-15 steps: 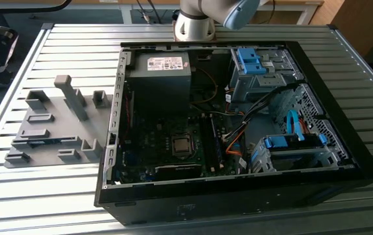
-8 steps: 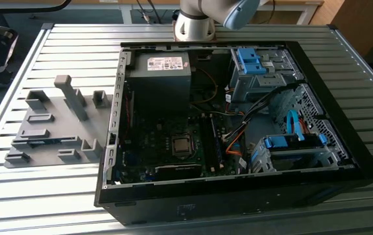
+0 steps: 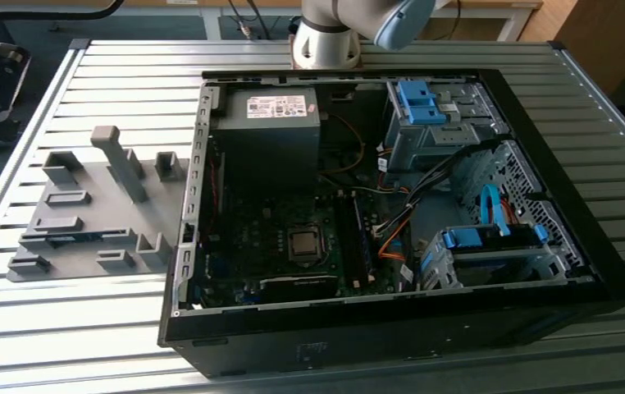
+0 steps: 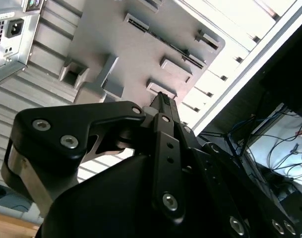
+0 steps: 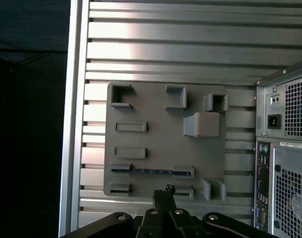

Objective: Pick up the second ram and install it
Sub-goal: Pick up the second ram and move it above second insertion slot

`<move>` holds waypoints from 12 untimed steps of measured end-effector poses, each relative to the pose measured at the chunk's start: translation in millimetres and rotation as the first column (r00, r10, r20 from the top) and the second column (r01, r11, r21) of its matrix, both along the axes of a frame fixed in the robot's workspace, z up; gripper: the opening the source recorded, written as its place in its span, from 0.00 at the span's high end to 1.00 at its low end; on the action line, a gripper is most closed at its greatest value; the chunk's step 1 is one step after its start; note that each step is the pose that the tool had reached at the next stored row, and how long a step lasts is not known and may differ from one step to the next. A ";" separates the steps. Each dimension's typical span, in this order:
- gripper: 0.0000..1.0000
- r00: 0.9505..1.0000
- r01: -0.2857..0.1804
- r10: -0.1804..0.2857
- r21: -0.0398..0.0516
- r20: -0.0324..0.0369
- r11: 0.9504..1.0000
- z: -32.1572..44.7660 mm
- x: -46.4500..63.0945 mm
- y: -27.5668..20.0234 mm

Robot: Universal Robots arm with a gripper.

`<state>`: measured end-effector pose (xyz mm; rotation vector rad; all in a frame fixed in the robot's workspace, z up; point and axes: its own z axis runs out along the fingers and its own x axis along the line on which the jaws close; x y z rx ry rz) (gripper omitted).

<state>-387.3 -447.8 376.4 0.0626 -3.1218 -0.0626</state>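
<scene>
The second ram [image 5: 151, 171] lies edge-on as a thin dark strip between two grey holder blocks on the grey holder plate [image 5: 160, 144]. In the exterior view, the ram [image 3: 77, 238] and the plate [image 3: 93, 205] lie on the table at the exterior view's left of the case. In the second wrist view the ram [image 4: 166, 44] is a dark line across the plate. My gripper [image 5: 164, 190] hangs well above the plate, near the ram's row. Its black fingers are together with nothing between them. The gripper [image 4: 161, 98] looks the same in the second wrist view.
An open black computer case [image 3: 575, 271] lies on the slatted metal table [image 3: 116, 66]. Inside are the power supply [image 3: 269, 123], the motherboard with its silver processor [image 3: 305, 244], orange and black cables, and blue drive cages [image 3: 488, 238]. The arm's base [image 3: 329, 37] stands behind the case. The table's edge [image 5: 74, 124] borders the plate.
</scene>
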 end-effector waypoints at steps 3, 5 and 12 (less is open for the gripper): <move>0.89 0.999 -0.054 0.054 0.000 0.000 0.999 -0.5 0.0 0.0; 0.89 0.996 -0.090 0.090 0.000 0.000 0.996 -0.7 0.0 0.0; 0.89 0.978 -0.208 0.208 0.000 0.000 0.978 -1.6 0.0 0.0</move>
